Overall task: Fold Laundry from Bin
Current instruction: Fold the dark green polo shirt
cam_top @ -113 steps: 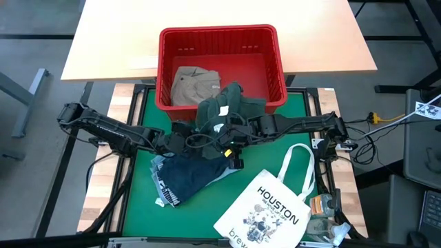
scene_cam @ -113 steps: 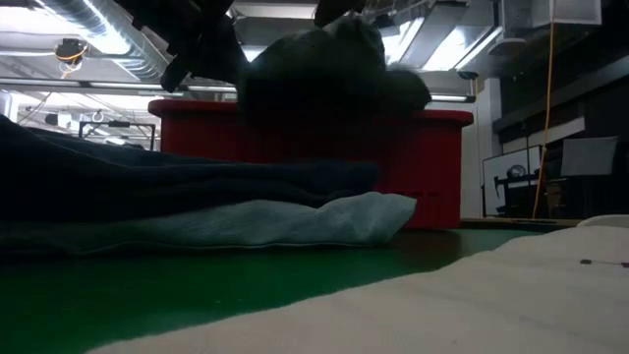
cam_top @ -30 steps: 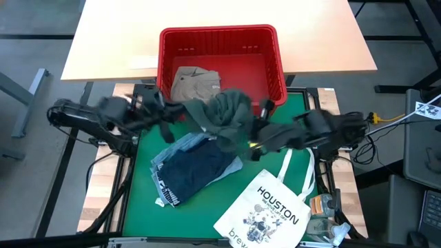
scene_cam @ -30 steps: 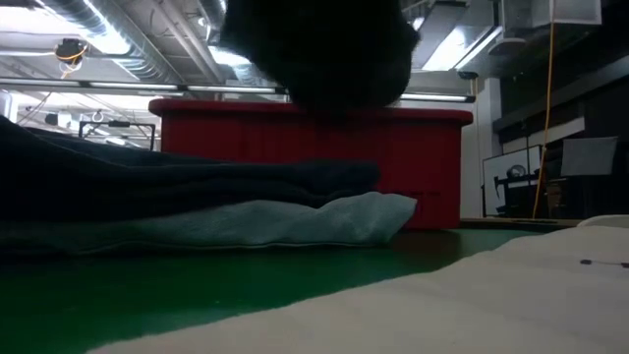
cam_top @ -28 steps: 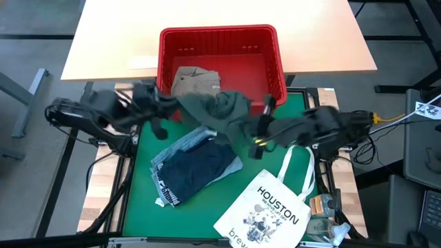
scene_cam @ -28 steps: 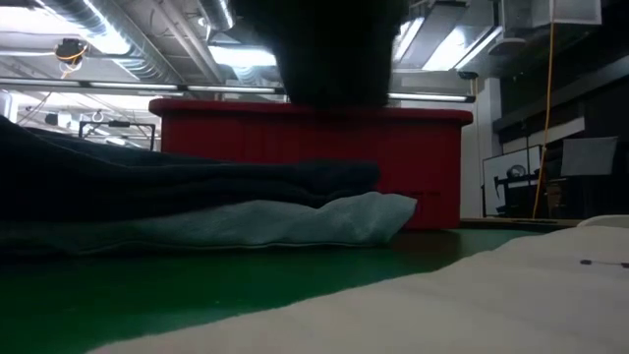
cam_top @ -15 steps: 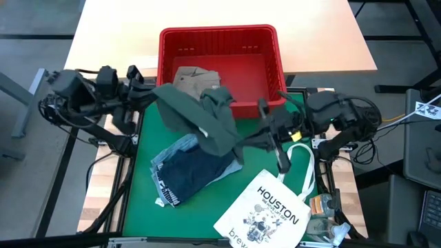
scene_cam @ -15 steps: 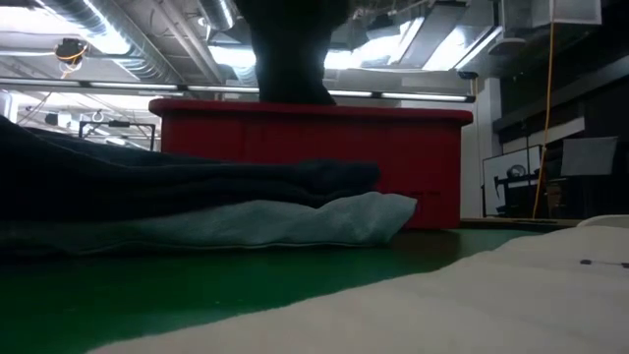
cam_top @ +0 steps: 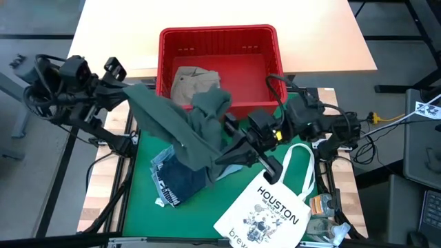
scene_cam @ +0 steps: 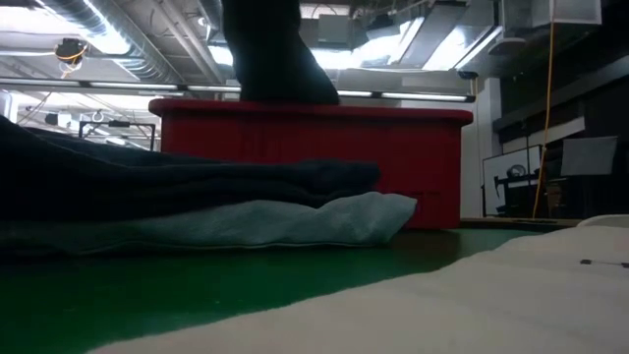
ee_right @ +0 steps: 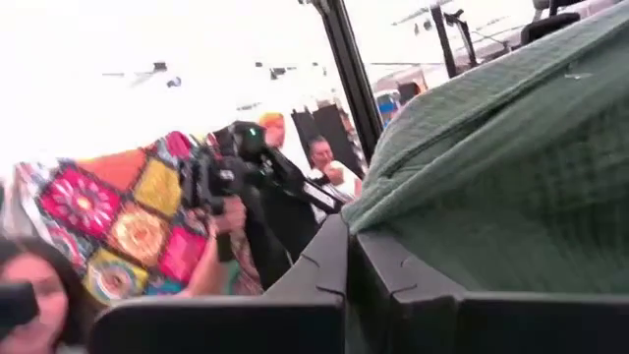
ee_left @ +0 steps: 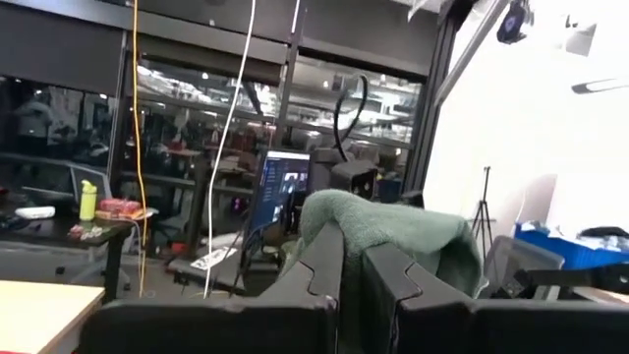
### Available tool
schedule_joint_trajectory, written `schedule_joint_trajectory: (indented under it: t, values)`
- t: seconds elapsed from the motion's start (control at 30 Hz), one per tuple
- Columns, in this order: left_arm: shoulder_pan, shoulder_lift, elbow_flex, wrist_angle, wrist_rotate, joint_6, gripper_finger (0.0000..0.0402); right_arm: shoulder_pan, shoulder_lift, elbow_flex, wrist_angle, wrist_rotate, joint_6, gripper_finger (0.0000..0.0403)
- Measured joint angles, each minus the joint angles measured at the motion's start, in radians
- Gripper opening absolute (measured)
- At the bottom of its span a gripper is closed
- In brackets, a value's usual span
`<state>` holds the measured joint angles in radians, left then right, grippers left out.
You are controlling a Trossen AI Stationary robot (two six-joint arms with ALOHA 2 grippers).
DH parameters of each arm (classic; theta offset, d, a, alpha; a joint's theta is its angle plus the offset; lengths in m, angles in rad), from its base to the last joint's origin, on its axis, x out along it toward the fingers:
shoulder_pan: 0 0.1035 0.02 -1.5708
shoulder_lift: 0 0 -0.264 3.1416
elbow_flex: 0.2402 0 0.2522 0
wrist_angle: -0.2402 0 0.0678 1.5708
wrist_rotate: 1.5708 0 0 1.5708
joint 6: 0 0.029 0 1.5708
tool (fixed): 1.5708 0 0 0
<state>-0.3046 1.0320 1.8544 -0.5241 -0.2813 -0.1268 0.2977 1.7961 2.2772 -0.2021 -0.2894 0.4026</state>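
The dark green garment (cam_top: 182, 131) is held in the air between both grippers, above the green mat (cam_top: 141, 213); in the low view it shows as a dark shape (scene_cam: 275, 59) at the top. My left gripper (cam_top: 129, 89) is shut on its far-left end, beside the red bin (cam_top: 220, 33). My right gripper (cam_top: 224, 155) is shut on its near-right end. A khaki garment (cam_top: 193, 84) lies in the bin. A navy garment (cam_top: 180, 178) lies on light blue denim (cam_top: 160, 160) on the mat. My left gripper pinches the green garment's far-left end (ee_left: 339, 221) between its two shut fingers. The cloth bunches over the fingertips, so one layer or several cannot be told. The garment is lifted clear and runs from here to the other gripper. My right gripper pinches the garment's near-right end (ee_right: 393, 211) between its two shut fingers, coming from the table's right. The cloth spreads away from the fingertips toward the left gripper, clear of the table.
The white tote bag printed "HOUSTON" (cam_top: 269, 207) lies at the mat's near right corner, its handle under my right arm. The navy and denim pile (scene_cam: 197, 202) lies below the held garment. People show in the room in the right wrist view (ee_right: 324, 162).
My left gripper has gone toward the table's left and far edges. My right gripper has gone toward the near edge. The green garment, bunched between them a second ago, has spread out into a long sheet between the two grippers, still clear of the table.
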Motion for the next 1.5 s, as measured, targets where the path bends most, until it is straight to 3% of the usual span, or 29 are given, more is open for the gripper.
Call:
schedule_joint_trajectory:
  t: [0.17, 0.53, 0.9, 1.07, 1.23, 1.5]
  values:
    - [0.0, -0.001, 0.027, -0.044, 0.0, 0.0, 0.0007, 0.0, 0.006, 0.0, 0.081, -0.01, 0.015, 0.0002]
    - [0.001, 0.005, 0.04, 0.025, 0.021, 0.006, 0.0008, -0.045, 0.009, -0.003, 0.451, 0.038, -0.014, 0.0003]
    - [0.002, 0.004, 0.043, 0.033, 0.034, 0.006, 0.0008, -0.137, 0.007, -0.003, 0.504, -0.017, 0.065, 0.0003]
    - [0.001, 0.0, 0.043, 0.032, -0.063, 0.033, 0.0008, -0.143, 0.007, -0.002, 0.529, -0.013, 0.065, 0.0003]
    - [0.001, 0.0, 0.043, 0.037, -0.237, 0.175, 0.0008, -0.143, 0.01, -0.002, 0.501, 0.0, 0.084, 0.0003]
    - [0.001, 0.028, -0.009, -0.169, -0.446, 0.236, 0.0008, -0.138, 0.003, 0.006, 0.097, -0.071, 0.121, 0.0003]
